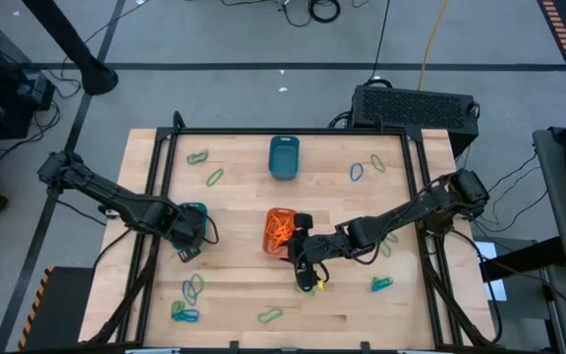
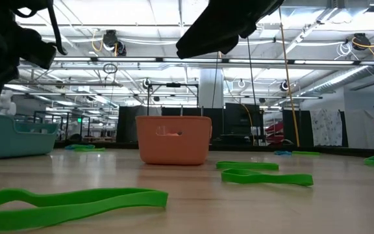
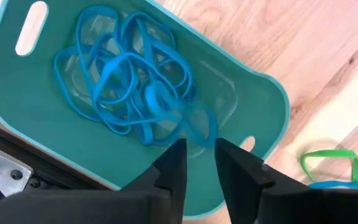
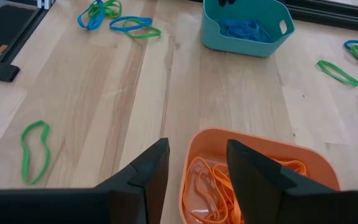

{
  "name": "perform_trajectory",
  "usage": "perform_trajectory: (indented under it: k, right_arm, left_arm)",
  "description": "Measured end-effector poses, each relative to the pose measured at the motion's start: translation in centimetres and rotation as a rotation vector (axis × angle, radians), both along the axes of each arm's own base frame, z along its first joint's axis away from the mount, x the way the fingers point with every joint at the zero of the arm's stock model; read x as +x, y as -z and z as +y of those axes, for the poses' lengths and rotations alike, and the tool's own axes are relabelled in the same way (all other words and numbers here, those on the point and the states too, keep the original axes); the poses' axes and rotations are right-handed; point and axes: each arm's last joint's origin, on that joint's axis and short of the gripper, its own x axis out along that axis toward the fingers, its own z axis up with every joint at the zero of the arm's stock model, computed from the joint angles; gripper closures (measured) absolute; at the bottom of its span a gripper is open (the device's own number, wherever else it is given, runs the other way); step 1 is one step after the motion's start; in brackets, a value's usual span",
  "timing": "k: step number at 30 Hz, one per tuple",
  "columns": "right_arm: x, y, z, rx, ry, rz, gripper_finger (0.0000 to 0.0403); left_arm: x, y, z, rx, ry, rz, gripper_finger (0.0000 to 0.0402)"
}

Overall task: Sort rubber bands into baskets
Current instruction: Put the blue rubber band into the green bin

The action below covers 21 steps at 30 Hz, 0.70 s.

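My left gripper (image 1: 190, 234) (image 3: 199, 152) hovers open, with a narrow gap, over the turquoise basket (image 1: 196, 209) (image 3: 253, 99). This basket holds a tangle of blue rubber bands (image 3: 129, 87). My right gripper (image 1: 295, 236) (image 4: 194, 163) is open and empty over the near rim of the orange basket (image 1: 279, 231) (image 4: 260, 146). Orange rubber bands (image 4: 213, 183) lie inside it. The dark teal basket (image 1: 283, 157) stands at the far middle of the table. Loose green and blue bands lie flat on the wood.
Loose bands lie at the near left (image 1: 187, 300), near middle (image 1: 270, 316), near right (image 1: 381, 284), far left (image 1: 204, 167) and far right (image 1: 367, 168). In the low view a green band (image 2: 70, 201) lies close to the camera. Black frame rails edge the table.
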Motion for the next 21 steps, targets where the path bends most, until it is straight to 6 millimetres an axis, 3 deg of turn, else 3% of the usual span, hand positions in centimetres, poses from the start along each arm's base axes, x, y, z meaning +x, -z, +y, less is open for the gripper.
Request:
perform_trajectory:
  k: [10,21]
  right_arm:
    - [0.0,0.0,0.0,0.000,0.000,0.000,0.0250]
    - [0.0,0.0,0.0,0.000,0.000,0.000,0.0250]
  left_arm:
    - [0.3,-0.3,-0.6,-0.134,0.058,-0.002,0.0270]
    - [1.6,-2.7,-3.6,-0.242,0.222,-0.218,0.0269]
